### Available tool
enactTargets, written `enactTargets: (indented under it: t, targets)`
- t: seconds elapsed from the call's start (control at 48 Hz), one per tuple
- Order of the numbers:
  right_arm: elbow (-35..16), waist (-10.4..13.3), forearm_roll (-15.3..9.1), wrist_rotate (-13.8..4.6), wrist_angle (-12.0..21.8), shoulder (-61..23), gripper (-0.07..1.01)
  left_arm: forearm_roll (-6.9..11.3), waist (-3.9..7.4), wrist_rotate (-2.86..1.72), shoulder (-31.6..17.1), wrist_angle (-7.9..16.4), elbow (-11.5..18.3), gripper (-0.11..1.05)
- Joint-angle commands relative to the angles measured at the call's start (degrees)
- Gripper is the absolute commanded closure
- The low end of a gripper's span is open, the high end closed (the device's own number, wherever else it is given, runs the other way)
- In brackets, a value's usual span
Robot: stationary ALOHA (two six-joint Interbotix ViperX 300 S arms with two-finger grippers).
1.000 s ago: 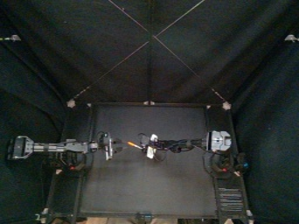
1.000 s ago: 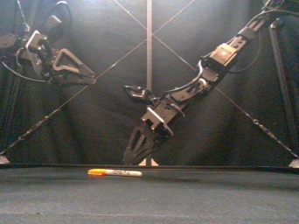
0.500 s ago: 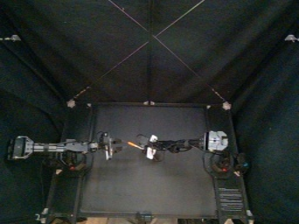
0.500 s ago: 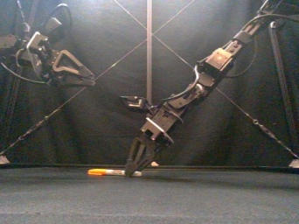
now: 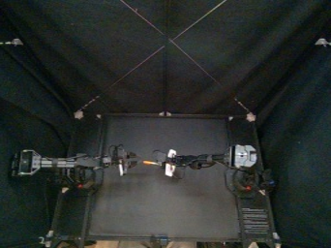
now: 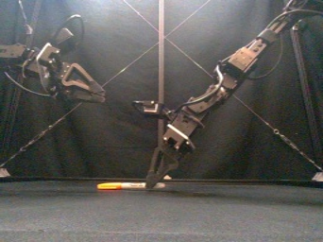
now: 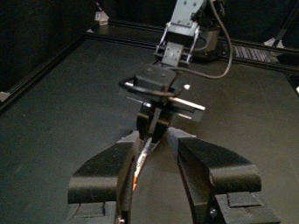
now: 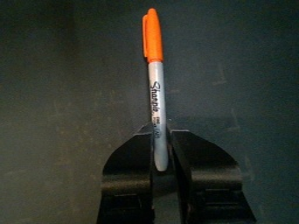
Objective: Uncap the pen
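Right gripper point(image 6: 154, 180) is down at the table point(image 5: 130, 208), its jaws pressed together on the pen point(image 8: 156, 96). They pinch the grey barrel near its plain end. In the right wrist view the barrel runs out from between the jaws and the orange cap point(image 8: 151, 35) sits at the far end, clear of them. The pen lies flat on the table near its middle, and the cap points toward the left arm. The front view shows the right arm slanting down from the upper right, with the jaw tips touching the pen's right end and the cap sticking out to the left. The left gripper point(image 6: 98, 93) hangs well above the table on the left side, jaws spread wide and holding nothing. Its wrist view looks between them at the right gripper and the pen.
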State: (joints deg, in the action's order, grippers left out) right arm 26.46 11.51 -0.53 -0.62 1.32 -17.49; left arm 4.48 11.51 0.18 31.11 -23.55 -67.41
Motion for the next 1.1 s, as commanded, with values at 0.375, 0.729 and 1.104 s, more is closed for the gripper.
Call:
enactTargets:
  t: [0.375,0.729,1.104]
  targets:
    - [5.4,0.9,-8.9,0.26,-2.5,18.7,0.51,0.09,0.26,0.18,-6.8,-1.8,5.9,0.21]
    - [6.2,0.4,-10.4,0.7,-5.0,20.2,0.51,0.09,0.35,0.0,-7.9,-1.8,6.9,0.21]
    - [6.7,-0.2,-11.0,0.62,-6.3,22.6,0.51,0.44,0.35,-0.35,-7.9,-1.8,6.8,0.22]
